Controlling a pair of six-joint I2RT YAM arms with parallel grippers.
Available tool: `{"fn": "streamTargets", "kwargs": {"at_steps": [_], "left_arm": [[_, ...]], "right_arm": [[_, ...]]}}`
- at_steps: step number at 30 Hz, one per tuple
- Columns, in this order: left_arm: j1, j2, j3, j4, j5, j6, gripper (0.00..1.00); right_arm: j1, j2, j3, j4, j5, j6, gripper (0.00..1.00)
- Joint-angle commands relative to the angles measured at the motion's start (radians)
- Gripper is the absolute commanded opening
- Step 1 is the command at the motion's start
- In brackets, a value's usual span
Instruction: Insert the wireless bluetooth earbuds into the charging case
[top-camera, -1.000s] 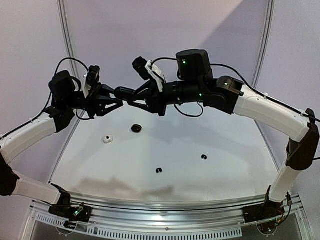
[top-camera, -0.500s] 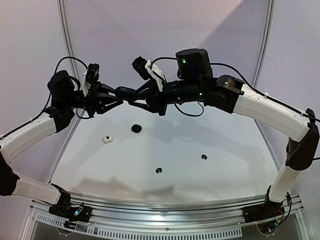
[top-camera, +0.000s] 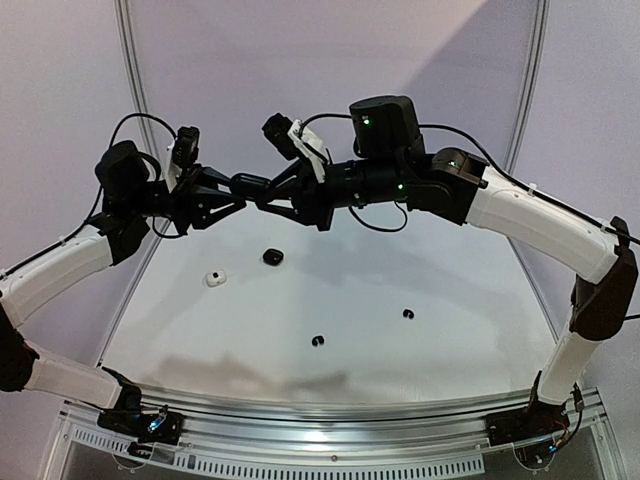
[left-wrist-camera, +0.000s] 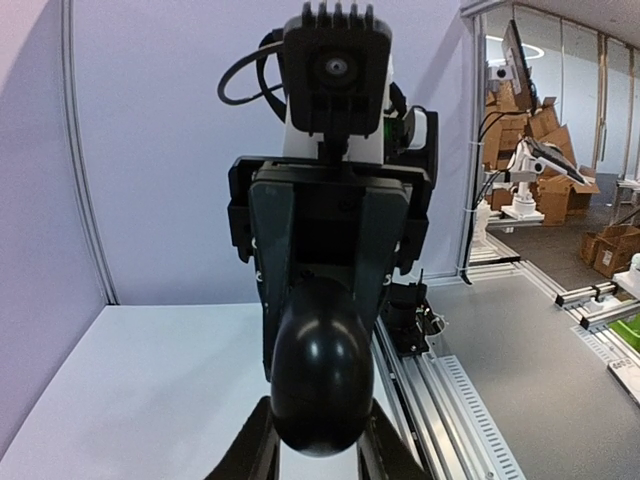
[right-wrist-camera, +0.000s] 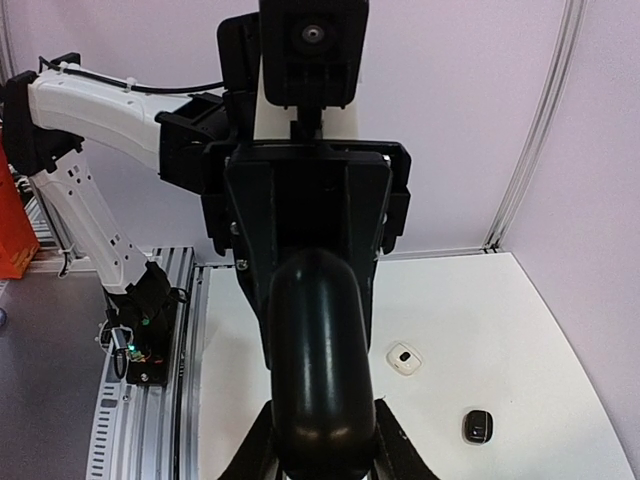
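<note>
Charging case (top-camera: 248, 185): both ends hidden within the opposing jaws.

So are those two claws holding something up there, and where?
Yes: a black oval charging case, held in mid-air, the left gripper pinching one end and the right gripper the other.

In the upper centre of the top view, the charging case (top-camera: 250, 186) sits between the jaws of the left arm (top-camera: 60, 270) and the right arm (top-camera: 540, 220), above the tabletop (top-camera: 450, 350). Below it, one piece (top-camera: 214, 278) lies left of another piece (top-camera: 272, 257). Nearer the bottom edge, one earbud (top-camera: 318, 341) lies left of and lower than a second earbud (top-camera: 407, 314), well apart.
</note>
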Motion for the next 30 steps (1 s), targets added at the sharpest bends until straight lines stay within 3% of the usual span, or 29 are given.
{"fn": "streamTargets", "kwargs": {"at_steps": [1, 9, 12, 16, 17, 18, 21, 23, 26, 30], "left_arm": [[0.0, -0.01, 0.005, 0.009, 0.008, -0.016, 0.27], [0.0, -0.009, 0.004, 0.012, 0.009, -0.021, 0.32], [0.0, -0.01, 0.003, 0.012, 0.009, -0.019, 0.23], [0.001, -0.012, 0.002, 0.012, 0.008, -0.02, 0.01], [0.0, -0.012, 0.002, 0.012, 0.008, -0.017, 0.0], [0.0, -0.012, 0.0, 0.012, 0.008, -0.015, 0.0], [0.0, -0.016, -0.005, 0.02, 0.005, 0.002, 0.0], [0.0, -0.018, -0.01, 0.02, 0.011, 0.034, 0.0], [0.001, -0.022, -0.017, 0.018, 0.04, 0.113, 0.0], [0.0, -0.028, -0.021, -0.003, 0.059, 0.233, 0.0]], "right_arm": [[-0.002, 0.028, 0.031, -0.023, 0.025, -0.023, 0.0], [-0.002, 0.031, 0.036, -0.027, 0.034, -0.028, 0.0], [-0.001, 0.03, 0.038, -0.023, 0.037, -0.029, 0.0], [-0.002, 0.031, 0.04, -0.02, 0.038, -0.03, 0.0], [-0.001, 0.031, 0.041, -0.021, 0.037, -0.029, 0.0], [-0.001, 0.032, 0.041, -0.022, 0.042, -0.029, 0.03], [-0.001, 0.031, 0.038, -0.019, 0.07, -0.018, 0.4], [-0.001, 0.025, 0.033, -0.006, 0.086, -0.01, 0.55], [-0.001, 0.023, 0.032, 0.011, 0.104, -0.007, 0.61], [-0.002, 0.037, 0.04, 0.01, 0.117, -0.008, 0.61]]}}
